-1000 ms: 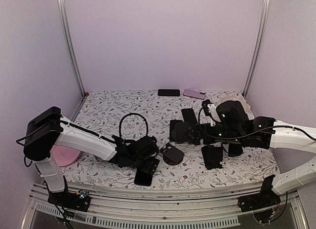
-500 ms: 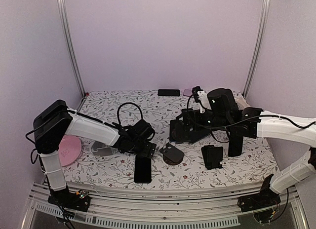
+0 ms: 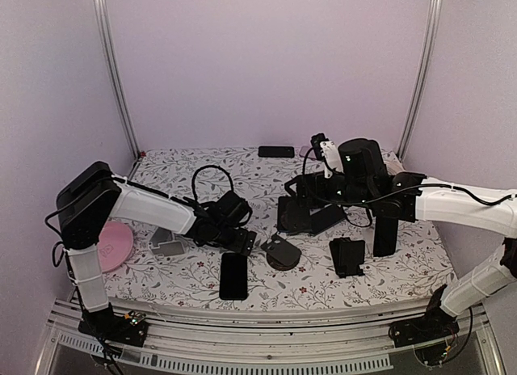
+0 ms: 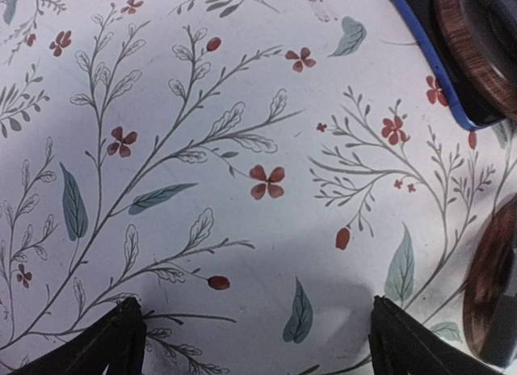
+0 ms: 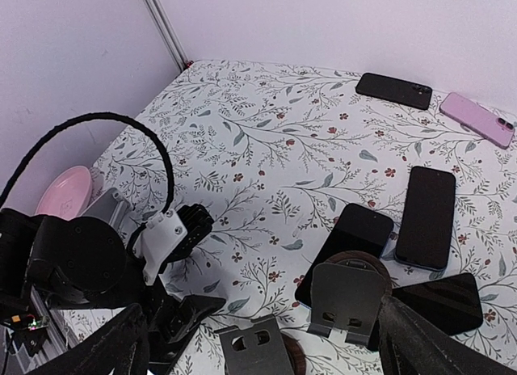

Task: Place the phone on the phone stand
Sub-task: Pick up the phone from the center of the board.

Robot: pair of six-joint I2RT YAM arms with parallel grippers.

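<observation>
Looking down from above, we see the phone [image 3: 233, 275] lying flat on the flowered cloth [image 3: 170, 177] near the front edge, on the near side of the left gripper [image 3: 240, 239] and apart from it. A round-footed phone stand [image 3: 280, 251] sits just right of the phone, not touching it, with a second stand [image 3: 347, 256] further right.

Our left wrist camera adds what the overhead cannot: the fingers [image 4: 113, 347] are spread wide with only cloth between them, so that gripper is released. A blue rim shows in its upper right corner, but we cannot tell what it belongs to.

The right gripper [image 5: 271, 351] is likewise spread and grasps nothing. Its camera takes in a dark phone [image 5: 426, 217] lying flat behind the stands, a black phone [image 5: 394, 90] and a pink phone [image 5: 477, 119] by the back wall, and a pink plate [image 5: 65, 189] at the left.
</observation>
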